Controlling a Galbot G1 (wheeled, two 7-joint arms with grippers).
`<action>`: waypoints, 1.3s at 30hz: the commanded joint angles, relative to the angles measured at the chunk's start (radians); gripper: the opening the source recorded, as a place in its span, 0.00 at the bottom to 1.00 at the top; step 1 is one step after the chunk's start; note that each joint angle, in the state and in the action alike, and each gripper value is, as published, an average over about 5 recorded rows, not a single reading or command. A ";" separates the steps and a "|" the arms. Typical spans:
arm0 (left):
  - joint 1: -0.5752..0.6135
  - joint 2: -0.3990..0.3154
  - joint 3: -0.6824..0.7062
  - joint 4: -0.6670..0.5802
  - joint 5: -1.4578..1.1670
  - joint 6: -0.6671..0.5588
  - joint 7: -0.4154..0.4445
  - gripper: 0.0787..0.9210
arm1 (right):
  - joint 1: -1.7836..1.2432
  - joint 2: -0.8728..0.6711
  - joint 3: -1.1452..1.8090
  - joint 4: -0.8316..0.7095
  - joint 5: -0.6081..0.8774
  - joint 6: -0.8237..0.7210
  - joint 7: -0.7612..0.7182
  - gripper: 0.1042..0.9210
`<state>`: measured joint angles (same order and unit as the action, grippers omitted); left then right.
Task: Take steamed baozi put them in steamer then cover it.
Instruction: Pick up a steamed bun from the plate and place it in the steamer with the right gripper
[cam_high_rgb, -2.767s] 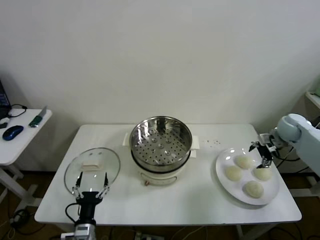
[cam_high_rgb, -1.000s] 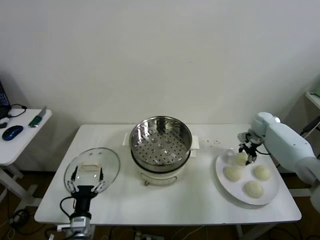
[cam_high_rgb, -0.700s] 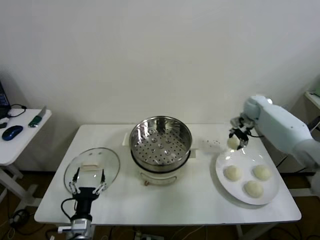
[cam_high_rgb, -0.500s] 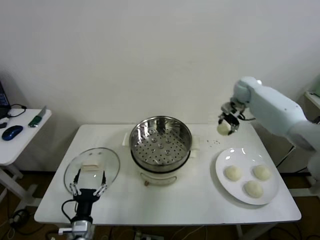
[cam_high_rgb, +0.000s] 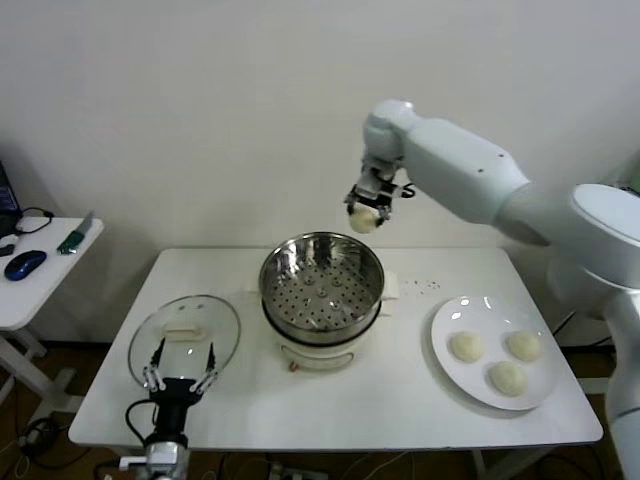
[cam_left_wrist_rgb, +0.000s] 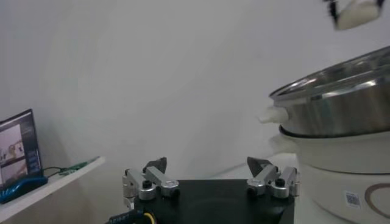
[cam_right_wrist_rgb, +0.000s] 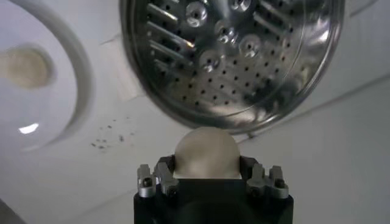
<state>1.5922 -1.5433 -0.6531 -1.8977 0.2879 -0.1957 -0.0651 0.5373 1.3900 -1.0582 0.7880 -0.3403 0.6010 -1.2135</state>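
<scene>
While right gripper (cam_high_rgb: 364, 209) grips baozi (cam_high_rgb: 362, 219) above steamer (cam_high_rgb: 322, 287) rim, left gripper (cam_high_rgb: 180, 372) open nr glass lid (cam_high_rgb: 185, 335), 3 buns (cam_high_rgb: 467, 346) on plate (cam_high_rgb: 446, 372).

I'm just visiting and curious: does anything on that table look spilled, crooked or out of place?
Only small dark specks on the table, between the steamer and the plate. Otherwise nothing stands out.

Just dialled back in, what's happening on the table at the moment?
The right tool is shut on one small cream-white steamed bun, held in the air above the far rim of the round shiny stainless-steel steamer basket, which has nothing in it. Three more buns sit on the flat white plate. The left tool waits open at the near table edge beside the round clear glass lid.
</scene>
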 joint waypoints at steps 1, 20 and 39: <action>0.004 0.005 -0.012 -0.005 0.001 0.001 0.004 0.88 | -0.077 0.186 0.032 0.001 -0.220 0.138 0.065 0.70; 0.016 0.021 -0.027 -0.017 -0.008 0.002 0.001 0.88 | -0.232 0.203 0.071 -0.103 -0.387 0.167 0.096 0.72; 0.017 0.022 -0.024 -0.008 -0.009 0.000 -0.002 0.88 | -0.194 0.160 0.118 -0.073 -0.325 0.135 0.019 0.88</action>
<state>1.6079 -1.5212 -0.6783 -1.9066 0.2793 -0.1940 -0.0672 0.3107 1.5781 -0.9479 0.6769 -0.7212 0.7496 -1.1446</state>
